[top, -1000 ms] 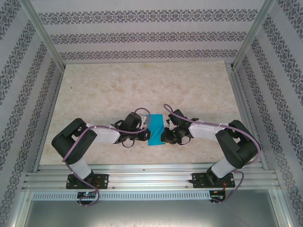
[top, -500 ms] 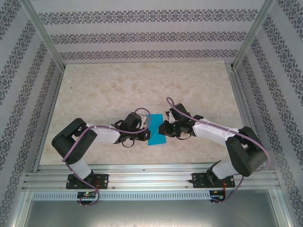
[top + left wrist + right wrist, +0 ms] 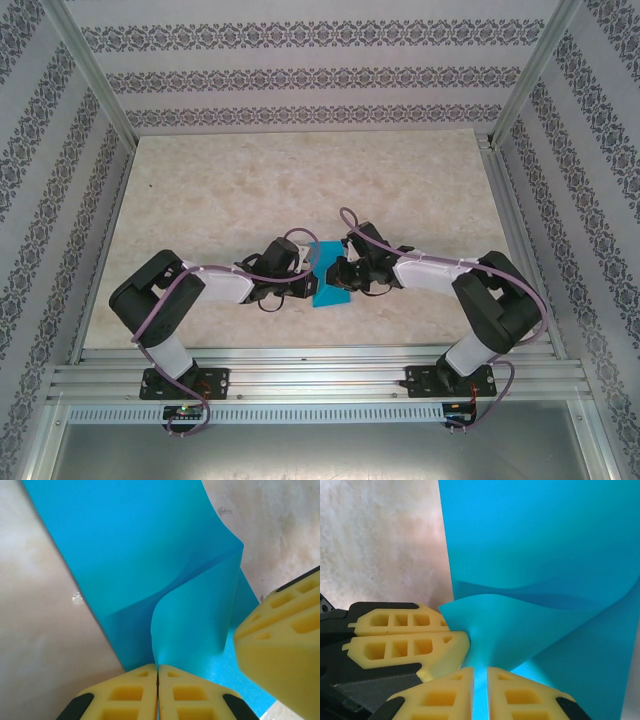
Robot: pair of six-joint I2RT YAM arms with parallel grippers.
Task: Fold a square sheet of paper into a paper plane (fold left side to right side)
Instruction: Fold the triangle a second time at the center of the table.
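Gripper at 9 o'clock: the yellow-padded, two-finger left gripper (image 3: 158,672) is clamped on a raised flap of paper, pads pressed together with no gap
Paper between the arms: the thin, bright cyan-blue square sheet of paper (image 3: 329,293) lies on the pale marbled table (image 3: 250,190), toward 6 o'clock from the table's middle; it is flat underneath, with one part lifted and bowed into a soft curl
Gripper at 3 o'clock: the matching yellow-padded right gripper (image 3: 480,672) is nearly closed, with a sliver of blue paper visible through the narrow slot between its pads
Risk to the paper: only the left gripper pinches the flap, so if that arm pulls or twists too far the thin paper could tear or crumple
Risk to the fold: the curl is loose and uncreased, so it may slip from a pad or land askew and leave the edges unmatched
Risk of contact: the two sets of pads are just beside each other and might bump
Top view: gives where the paper lies and how both arms converge on it, but hides the grip
Wrist views: show the curl, the left gripper's pinch and each neighbouring pad; from the left wrist the right one is at 4 o'clock, and from the right wrist the left ones are at 8 o'clock
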